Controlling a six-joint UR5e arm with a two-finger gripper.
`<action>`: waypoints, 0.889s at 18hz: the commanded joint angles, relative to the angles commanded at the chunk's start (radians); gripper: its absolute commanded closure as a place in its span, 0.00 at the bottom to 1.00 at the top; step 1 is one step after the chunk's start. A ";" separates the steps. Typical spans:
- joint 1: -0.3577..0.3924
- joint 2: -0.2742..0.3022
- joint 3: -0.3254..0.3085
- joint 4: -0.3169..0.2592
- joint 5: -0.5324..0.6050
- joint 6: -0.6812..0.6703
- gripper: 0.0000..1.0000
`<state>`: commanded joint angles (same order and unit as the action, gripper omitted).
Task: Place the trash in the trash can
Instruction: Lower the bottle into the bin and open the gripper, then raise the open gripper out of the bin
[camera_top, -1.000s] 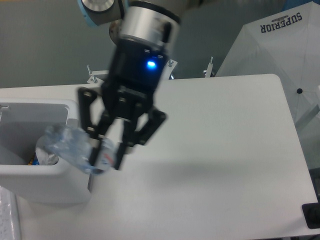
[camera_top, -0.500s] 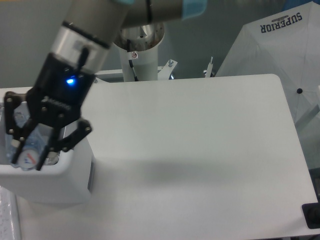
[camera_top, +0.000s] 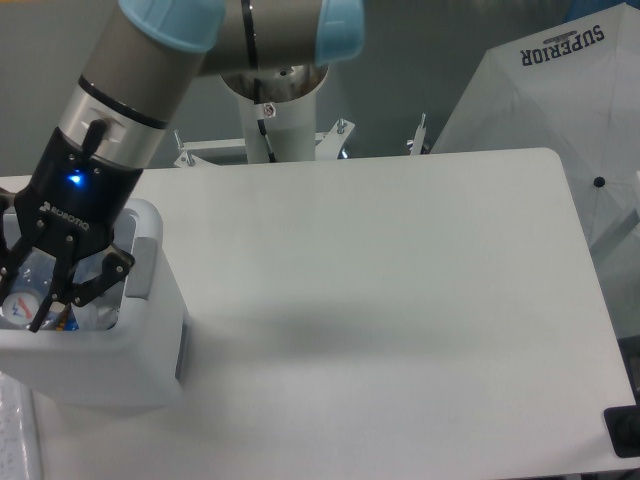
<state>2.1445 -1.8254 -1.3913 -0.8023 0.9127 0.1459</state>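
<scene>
End effector (camera_top: 45, 290) is positioned at lower left of frame over the trash can (camera_top: 150, 350) opening on the tabletop (camera_top: 400, 300), fingers clenched on the crushed bottle (camera_top: 22, 295), held inside the rim so release should drop it in.

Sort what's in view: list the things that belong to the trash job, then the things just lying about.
Job:
- clear crushed bottle, between the gripper's fingers
- white trash can, beneath it

Bystanders:
- white table
- white canopy marked SUPERIOR
- dark object at the right edge
</scene>
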 joint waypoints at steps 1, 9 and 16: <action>0.002 0.005 -0.006 -0.001 -0.002 -0.026 0.00; 0.098 0.006 0.096 0.000 0.002 -0.028 0.00; 0.201 0.024 0.126 -0.012 0.110 0.254 0.00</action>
<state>2.3453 -1.8010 -1.2655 -0.8145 1.0229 0.4001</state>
